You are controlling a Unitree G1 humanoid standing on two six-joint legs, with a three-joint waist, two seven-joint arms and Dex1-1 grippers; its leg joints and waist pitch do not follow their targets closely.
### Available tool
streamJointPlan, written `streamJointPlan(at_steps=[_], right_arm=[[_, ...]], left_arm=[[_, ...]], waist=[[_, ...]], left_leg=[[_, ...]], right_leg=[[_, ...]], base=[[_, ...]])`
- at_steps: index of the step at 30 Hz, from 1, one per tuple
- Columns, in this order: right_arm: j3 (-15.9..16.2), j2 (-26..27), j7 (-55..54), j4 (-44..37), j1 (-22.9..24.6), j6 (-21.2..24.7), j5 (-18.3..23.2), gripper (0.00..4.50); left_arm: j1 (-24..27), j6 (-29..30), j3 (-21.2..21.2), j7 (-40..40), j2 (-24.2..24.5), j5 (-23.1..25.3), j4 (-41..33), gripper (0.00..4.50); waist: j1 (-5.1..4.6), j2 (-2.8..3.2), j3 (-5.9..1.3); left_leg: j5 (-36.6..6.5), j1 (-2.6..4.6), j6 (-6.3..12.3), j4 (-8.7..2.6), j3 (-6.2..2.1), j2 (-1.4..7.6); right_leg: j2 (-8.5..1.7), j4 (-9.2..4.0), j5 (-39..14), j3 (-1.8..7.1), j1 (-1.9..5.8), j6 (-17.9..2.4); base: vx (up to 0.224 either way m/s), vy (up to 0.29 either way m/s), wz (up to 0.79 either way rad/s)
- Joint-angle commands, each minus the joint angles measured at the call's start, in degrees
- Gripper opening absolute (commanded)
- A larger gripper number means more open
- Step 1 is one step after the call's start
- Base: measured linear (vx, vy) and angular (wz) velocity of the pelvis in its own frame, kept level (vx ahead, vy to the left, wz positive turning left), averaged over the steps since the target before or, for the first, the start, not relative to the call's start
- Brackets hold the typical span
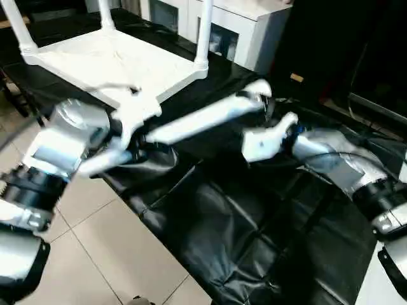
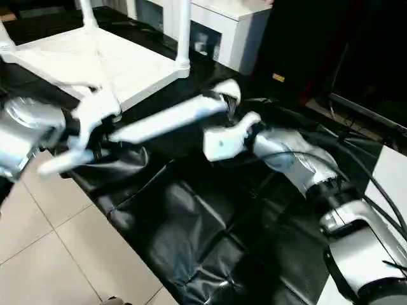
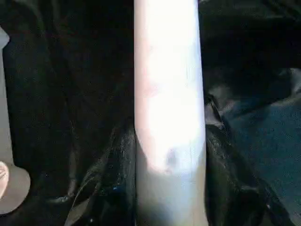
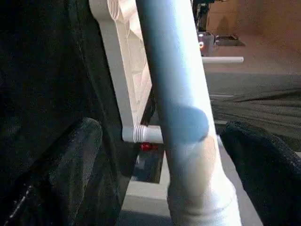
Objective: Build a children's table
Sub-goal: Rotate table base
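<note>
Black sheeting (image 1: 241, 241) lies nearest; my left hand (image 1: 130, 149) clamps the loose leg (image 1: 203, 117), while my right hand (image 4: 160, 141), fingers wide, straddles its far end to steady it toward the tabletop (image 1: 114, 63).

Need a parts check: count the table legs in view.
4. Three legs stand in the table top; one leg is in the left gripper.

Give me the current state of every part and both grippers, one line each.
Tabletop: upside down on the black sheet, ribbed underside up.
Fitted legs: three standing upright in corner sockets.
Loose leg: off the surface, roughly level, not yet in a socket.
Left gripper: jaws shut on the loose leg.
Right gripper: jaws open on either side of the loose leg's far end, not clamped.
Black sheet: wrinkled, covering the work surface.
</note>
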Motion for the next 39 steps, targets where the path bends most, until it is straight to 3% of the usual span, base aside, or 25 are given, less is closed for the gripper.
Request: streamJointPlan(at_steps=[1, 6, 14, 15, 18, 32, 35, 39], right_arm=[[-0.03, -0.81, -0.17, 0.38, -0.17, -0.03, -0.76, 4.50], [0.15, 1.12, -3.16, 1.66, -2.19, 1.42, -3.00, 4.50], [1.84, 3.18, -3.37, 4.60, -3.64, 2.48, -5.40, 4.50], [1.83, 3.71, -2.07, 5.82, -3.50, 2.84, -4.93, 4.21], [0.61, 4.15, 0.57, 7.33, -2.70, 4.10, -2.52, 4.09], [0.28, 4.28, 2.62, 9.42, -1.72, 4.83, -1.25, 2.85], [0.03, 4.32, 3.02, 9.86, -1.55, 5.19, -0.51, 2.79], [-0.47, 4.16, 3.14, 10.31, -1.38, 5.21, 0.08, 2.40]], left_arm=[[-0.41, -0.48, 0.56, -0.23, 0.02, 0.05, -0.48, 1.64], [0.48, 0.31, -0.90, -2.46, -0.41, -0.56, -3.25, 1.64], [0.54, 0.54, -1.92, -2.86, -2.54, -1.19, -4.21, 1.64], [0.40, 0.77, -1.51, -2.97, -2.94, -1.50, -4.64, 1.64], [0.27, 1.07, -1.02, -3.21, -2.75, -1.50, -5.11, 1.64], [0.80, 0.52, -0.84, -2.02, -2.95, -0.74, -6.05, 1.64], [0.70, -0.45, -1.14, -1.31, -2.77, 0.37, -5.19, 1.64], [0.02, -1.59, -0.39, 1.40, -3.52, 1.56, -3.43, 1.64]], waist=[[-0.16, 0.41, -4.46], [-0.24, 0.10, -4.44], [-0.21, 0.43, -4.54], [-0.20, 0.42, -4.59], [-0.27, 0.41, -4.56], [-0.30, 0.39, -4.59], [-0.32, 0.47, -4.57], [-0.33, 0.26, -4.58]], left_leg=[[-10.44, 0.04, 0.57, -3.61, 0.42, 0.42], [-9.77, -0.11, 0.47, -3.58, 0.39, 0.41], [-9.78, 0.10, 0.37, -3.57, 0.48, 0.44], [-9.66, 0.06, 0.41, -3.60, 0.45, 0.47], [-9.56, -0.20, 0.72, -3.58, 0.43, 0.40], [-9.60, -0.11, 0.53, -3.56, 0.41, 0.47], [-9.69, -0.06, 0.52, -3.57, 0.40, 0.49], [-9.78, -0.08, 0.64, -3.51, 0.43, 0.46]], right_leg=[[-3.31, -3.52, -18.47, 3.19, 4.25, -6.07], [-3.42, -3.60, -20.51, 3.12, 4.15, -4.89], [-3.34, -3.36, -17.71, 3.22, 4.06, -6.35], [-3.34, -3.24, -16.93, 3.22, 4.15, -6.66], [-3.29, -3.14, -16.24, 3.22, 4.39, -6.74], [-3.32, -3.28, -17.31, 3.20, 4.34, -6.48], [-3.30, -3.33, -17.52, 3.19, 4.28, -6.44], [-3.29, -3.43, -18.00, 3.16, 4.26, -6.24]], base=[[0.000, 0.000, 0.00], [0.000, 0.000, 0.00], [0.000, 0.000, 0.00], [0.000, 0.000, 0.00], [0.000, 0.000, 0.00], [0.000, 0.000, 0.00], [0.000, 0.000, 0.00], [0.000, 0.000, 0.00]])
